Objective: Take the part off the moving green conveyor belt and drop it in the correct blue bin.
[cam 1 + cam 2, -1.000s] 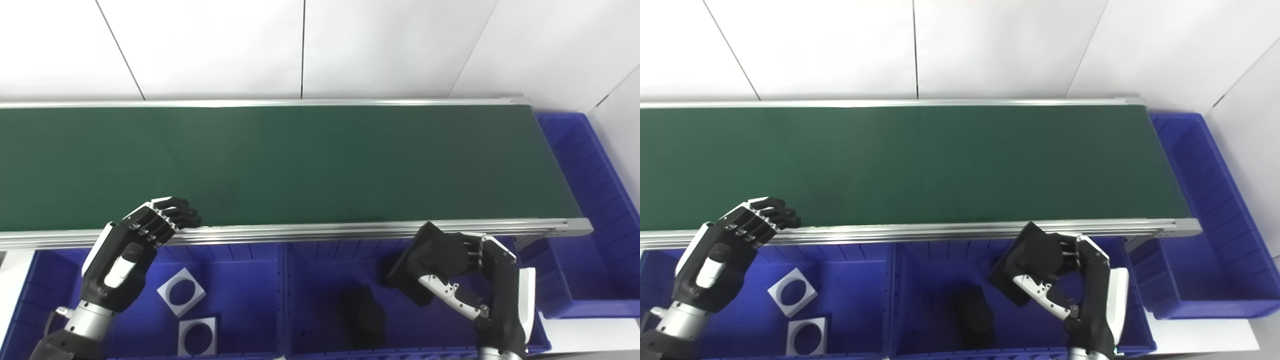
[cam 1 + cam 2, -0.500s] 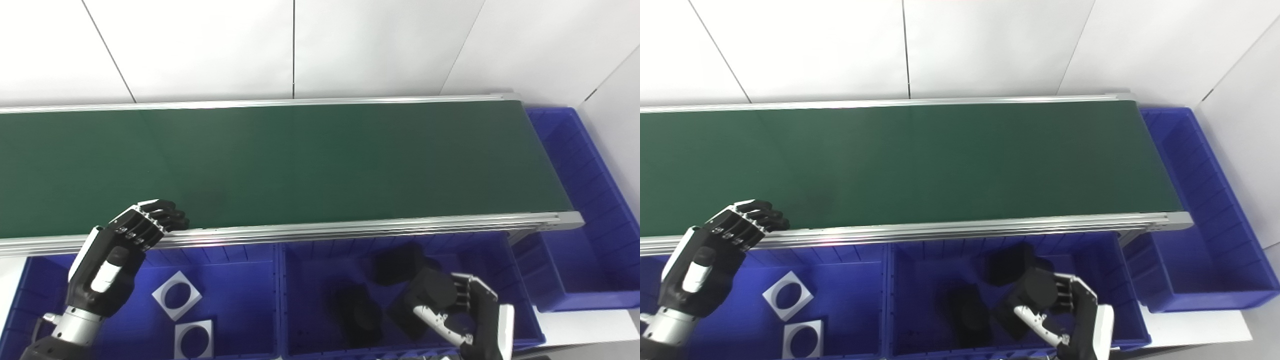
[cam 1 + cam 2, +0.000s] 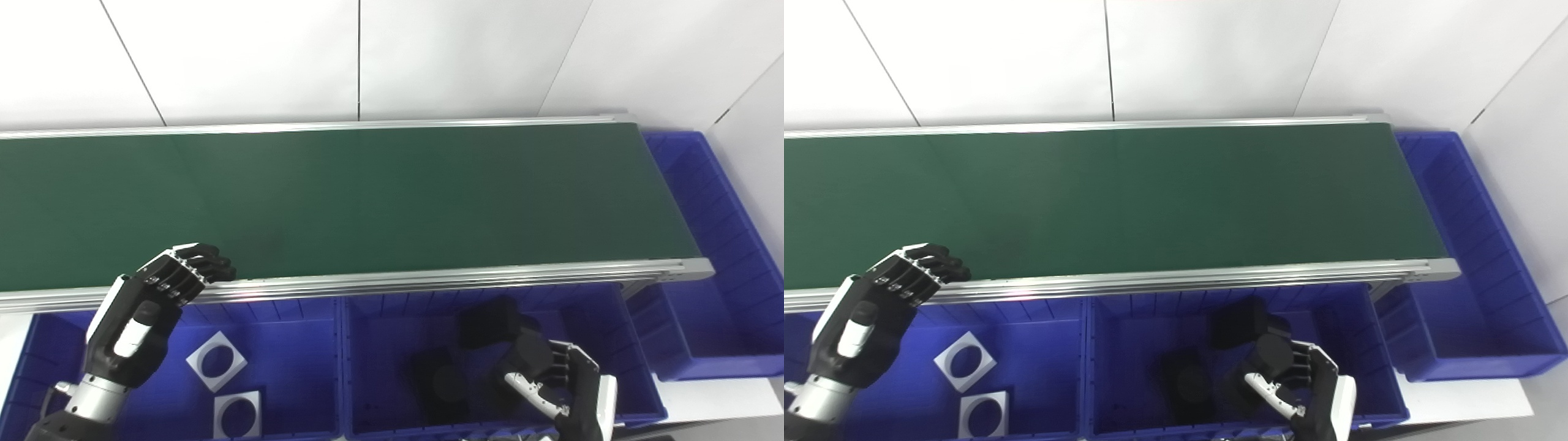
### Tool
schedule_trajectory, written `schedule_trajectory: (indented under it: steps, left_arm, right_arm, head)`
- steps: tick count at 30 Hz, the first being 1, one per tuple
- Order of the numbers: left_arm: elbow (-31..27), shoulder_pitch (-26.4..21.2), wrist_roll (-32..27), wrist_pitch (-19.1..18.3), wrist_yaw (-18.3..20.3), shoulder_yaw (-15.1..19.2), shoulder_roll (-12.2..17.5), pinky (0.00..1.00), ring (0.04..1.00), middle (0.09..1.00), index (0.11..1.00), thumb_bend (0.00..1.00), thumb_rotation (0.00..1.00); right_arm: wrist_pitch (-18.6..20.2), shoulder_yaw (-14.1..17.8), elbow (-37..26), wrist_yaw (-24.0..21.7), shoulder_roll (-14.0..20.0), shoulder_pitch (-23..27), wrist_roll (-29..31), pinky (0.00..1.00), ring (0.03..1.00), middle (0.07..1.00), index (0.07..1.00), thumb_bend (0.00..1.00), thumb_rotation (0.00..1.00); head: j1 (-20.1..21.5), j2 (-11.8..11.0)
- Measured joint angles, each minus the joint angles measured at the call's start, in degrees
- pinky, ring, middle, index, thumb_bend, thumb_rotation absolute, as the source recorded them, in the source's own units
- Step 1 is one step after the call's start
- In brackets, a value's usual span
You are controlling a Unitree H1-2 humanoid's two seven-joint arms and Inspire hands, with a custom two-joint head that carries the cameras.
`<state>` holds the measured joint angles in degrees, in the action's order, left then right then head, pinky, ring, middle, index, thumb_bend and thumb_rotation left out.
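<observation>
The green conveyor belt (image 3: 392,196) carries no part. My right hand (image 3: 554,383) hangs low inside the middle blue bin (image 3: 380,343), still holding a black part between fingers and thumb. A black part (image 3: 490,321) lies in that bin just beyond the hand, and a second black part (image 3: 438,383) lies to its left. My left hand (image 3: 159,294) is at the belt's near rail with its fingers loosely curled over the edge, holding nothing.
The left blue bin (image 3: 294,361) holds two white square plates with round holes (image 3: 216,361). A long blue bin (image 3: 723,245) stands past the belt's right end. An aluminium rail (image 3: 429,283) separates the belt from the near bins.
My right hand still holds the black part, which is now low in the middle bin, and the hand sank lower and nearer. The camera shifted slightly. The left hand stayed put.
</observation>
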<state>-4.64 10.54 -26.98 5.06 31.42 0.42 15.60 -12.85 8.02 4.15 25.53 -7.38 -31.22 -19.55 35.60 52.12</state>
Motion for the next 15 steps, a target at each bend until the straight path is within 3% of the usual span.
schedule_trajectory:
  steps: [8, 11, 12, 13, 15]
  left_arm:
    - [-1.0, 0.4, 0.0, -0.8, -0.4, 0.0, -0.3, 0.69, 0.661, 0.67, 0.68, 0.91, 0.65]
    - [-1.0, 0.3, 0.1, -0.8, -0.4, -0.1, -0.3, 0.69, 0.663, 0.67, 0.681, 0.92, 0.65]
    - [-1.0, 0.3, 0.1, -0.8, -0.4, -0.1, -0.4, 0.69, 0.663, 0.671, 0.681, 0.92, 0.65]
    - [-1.0, 0.3, 0.1, -0.8, -0.4, -0.2, -0.4, 0.69, 0.663, 0.671, 0.681, 0.92, 0.65]
    - [-1.0, 0.3, 0.1, -0.8, -0.4, -0.2, -0.4, 0.69, 0.664, 0.672, 0.681, 0.92, 0.65]
  right_arm:
    - [0.1, 0.0, -1.4, 0.0, -0.2, 0.0, -0.8, 0.36, 0.415, 0.484, 0.528, 0.52, 0.0]
    - [0.0, 0.0, -2.4, 0.0, -0.3, -0.1, 0.3, 0.42, 0.428, 0.497, 0.527, 0.52, 0.0]
    - [0.0, 0.0, -2.6, -0.1, -0.3, -0.1, 0.6, 0.47, 0.519, 0.575, 0.513, 0.52, 0.07]
    - [0.0, -0.2, -2.9, -0.3, -0.2, -0.3, 1.1, 0.54, 0.602, 0.653, 0.644, 0.69, 0.12]
    - [0.0, -0.8, -4.1, -1.8, 0.2, -1.1, 2.5, 0.61, 0.681, 0.728, 0.76, 0.83, 0.17]
  head:
    - [-0.6, 0.1]
    - [-0.7, -0.1]
    - [-0.7, -0.1]
    - [-0.9, -0.2]
    - [-0.9, -0.2]
